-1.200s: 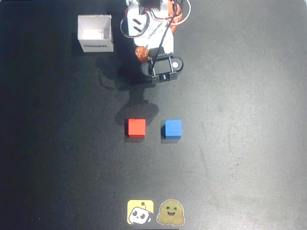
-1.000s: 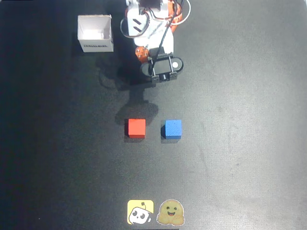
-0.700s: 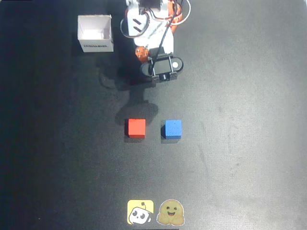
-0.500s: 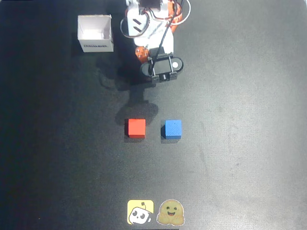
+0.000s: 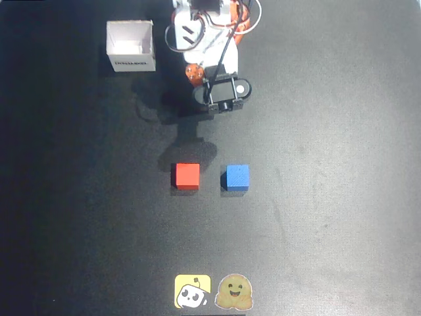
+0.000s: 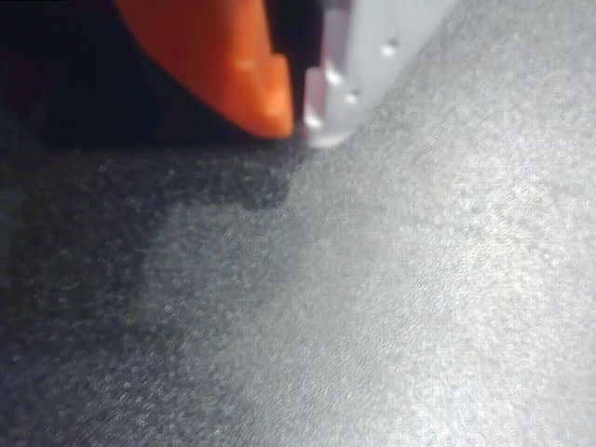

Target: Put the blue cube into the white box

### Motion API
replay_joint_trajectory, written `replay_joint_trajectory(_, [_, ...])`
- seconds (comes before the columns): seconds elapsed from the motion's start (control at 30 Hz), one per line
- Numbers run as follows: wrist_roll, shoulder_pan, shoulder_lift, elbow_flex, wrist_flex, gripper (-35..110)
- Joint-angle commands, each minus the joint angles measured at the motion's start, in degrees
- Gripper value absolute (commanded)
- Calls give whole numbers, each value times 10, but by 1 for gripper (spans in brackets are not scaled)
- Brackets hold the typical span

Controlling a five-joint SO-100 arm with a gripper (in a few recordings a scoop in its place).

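Nothing has moved since a second ago: arm, cubes and box all sit where they were.

On the dark tabletop (image 5: 342, 197) my arm stays folded near its base; the white box (image 5: 131, 45) stands empty beside it, upper left in the overhead view. My claw (image 6: 298, 116) rests with fingers together, holding nothing. Well below sits the blue cube (image 5: 237, 177), just right of the red cube (image 5: 187, 176). I judge the reach hasn't begun.

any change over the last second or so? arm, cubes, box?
No visible change. The gripper stays near the arm's base, fingers together, holding nothing. The blue cube and the red cube sit side by side where they were, and the white box has not moved.
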Motion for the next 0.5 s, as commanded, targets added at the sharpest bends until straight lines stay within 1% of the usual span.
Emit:
replay_joint_trajectory(0.0, [1, 5, 3, -2, 1, 0])
replay_joint_trajectory(0.47, [-7, 7, 3, -2, -5, 0])
